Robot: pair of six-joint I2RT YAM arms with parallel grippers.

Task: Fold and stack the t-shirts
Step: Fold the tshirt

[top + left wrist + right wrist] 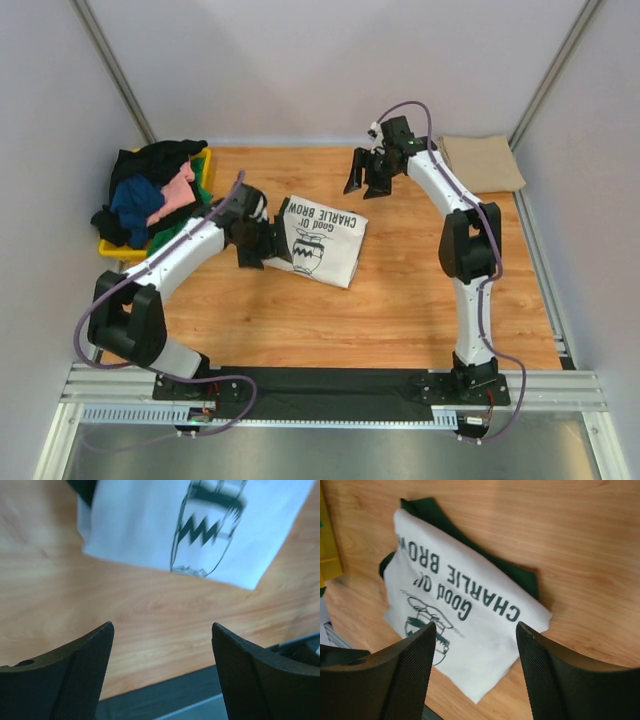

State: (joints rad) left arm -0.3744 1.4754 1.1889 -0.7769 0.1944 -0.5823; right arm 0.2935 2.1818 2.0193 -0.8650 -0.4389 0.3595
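Note:
A folded cream t-shirt (322, 239) with dark "Charlie Brown" print lies flat mid-table, green sleeve edges showing under it (470, 600). A folded tan t-shirt (482, 163) rests at the back right corner. More t-shirts, black, blue and pink, are heaped in a pile (155, 190) at the left. My left gripper (262, 246) hovers open just left of the cream shirt (200, 525), empty. Open and holding nothing, my right gripper (368, 176) hangs above the table behind the cream shirt, between it and the tan one.
A yellow tray (112, 247) holds the shirt pile at the left edge. White walls enclose the table on three sides. A black strip and metal rail (330, 392) run along the near edge by the arm bases.

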